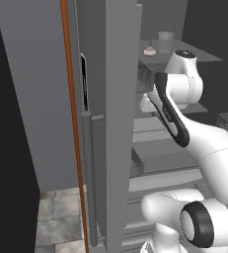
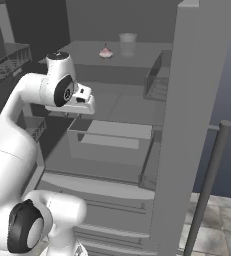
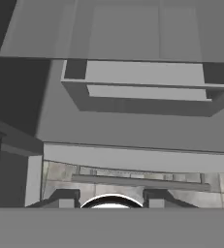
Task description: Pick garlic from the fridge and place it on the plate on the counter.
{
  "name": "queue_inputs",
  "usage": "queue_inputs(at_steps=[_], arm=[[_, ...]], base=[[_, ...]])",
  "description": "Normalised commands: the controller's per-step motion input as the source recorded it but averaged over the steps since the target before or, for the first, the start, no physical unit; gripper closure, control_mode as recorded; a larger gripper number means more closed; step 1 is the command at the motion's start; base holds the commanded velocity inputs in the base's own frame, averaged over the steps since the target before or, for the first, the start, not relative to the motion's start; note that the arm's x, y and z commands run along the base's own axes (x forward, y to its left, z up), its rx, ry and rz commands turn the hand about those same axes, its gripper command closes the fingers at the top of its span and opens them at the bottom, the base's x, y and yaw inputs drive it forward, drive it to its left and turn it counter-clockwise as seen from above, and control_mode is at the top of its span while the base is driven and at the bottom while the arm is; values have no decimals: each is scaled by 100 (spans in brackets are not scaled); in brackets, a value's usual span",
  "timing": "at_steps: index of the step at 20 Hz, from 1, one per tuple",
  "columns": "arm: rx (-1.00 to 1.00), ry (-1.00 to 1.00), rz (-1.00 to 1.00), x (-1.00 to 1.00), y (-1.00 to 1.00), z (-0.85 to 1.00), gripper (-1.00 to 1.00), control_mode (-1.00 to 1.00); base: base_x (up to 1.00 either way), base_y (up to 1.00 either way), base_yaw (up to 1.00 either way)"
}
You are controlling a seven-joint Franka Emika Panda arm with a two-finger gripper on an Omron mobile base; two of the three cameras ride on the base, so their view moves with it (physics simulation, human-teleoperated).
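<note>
The fridge (image 2: pixel 197 100) stands open, and the garlic (image 2: pixel 105 52) sits on a far upper shelf, just left of the translucent cup (image 2: pixel 127 44). The gripper (image 3: pixel 111 198) points down over the lower drawers (image 3: pixel 137 87), fingertips apart and holding nothing. Risk here, I'd say: on the reach up, the arm could clip the shelf edge or tip that cup. The garlic lies well above and beyond the fingers.

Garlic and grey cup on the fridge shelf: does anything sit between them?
No. In the right base view, the garlic and cup stand apart with bare shelf between.
</note>
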Motion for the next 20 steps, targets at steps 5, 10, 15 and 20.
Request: queue_inputs(at_steps=[5,10,15,20], arm=[[0,-21,-2,-4,0,5,-100,-100],[0,-16,-10,0,0,28,-100,-100],[0,-10,-9,-7,-16,51,-100,-100],[0,-15,-3,-3,-6,61,-100,-100]], base=[[0,0,0],[0,0,0],[0,0,0],[0,0,0]])
